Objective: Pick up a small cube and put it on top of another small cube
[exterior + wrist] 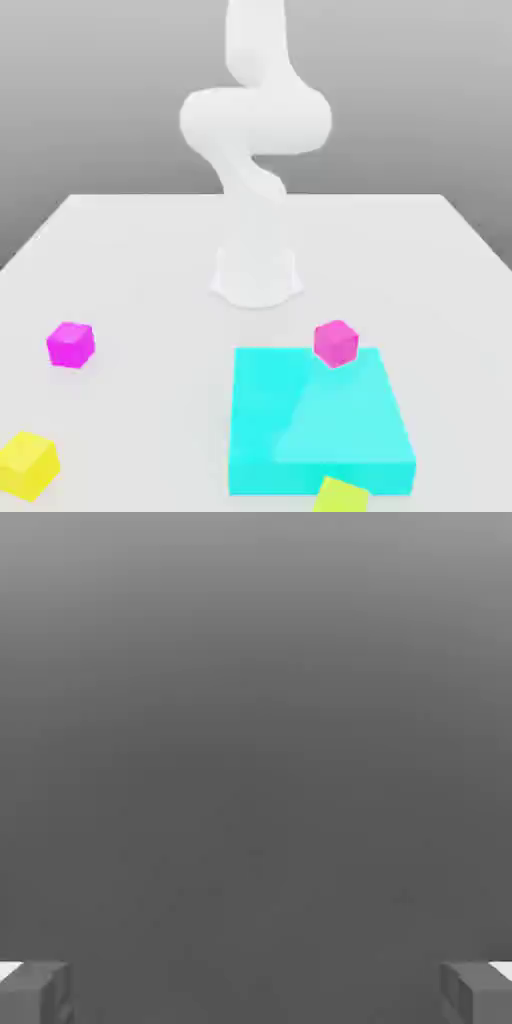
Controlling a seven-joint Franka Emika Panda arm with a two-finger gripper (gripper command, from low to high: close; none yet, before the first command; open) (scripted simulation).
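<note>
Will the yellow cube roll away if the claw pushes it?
Probably not. The yellow cube has flat faces and sits flat on the table, so it should slide rather than roll. It looks solid and stiff, so squeezing likely won't squash it. Its plain smooth sides might be a bit slippery. The claw stands open, holding nothing.

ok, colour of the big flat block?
Cyan; the flat block shows best in the exterior view.

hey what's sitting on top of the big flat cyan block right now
One small magenta cube appears to rest at the far edge of the cyan block; the rest of its top is bare. A lime-yellow cube sits against its near side, not on it.
</note>
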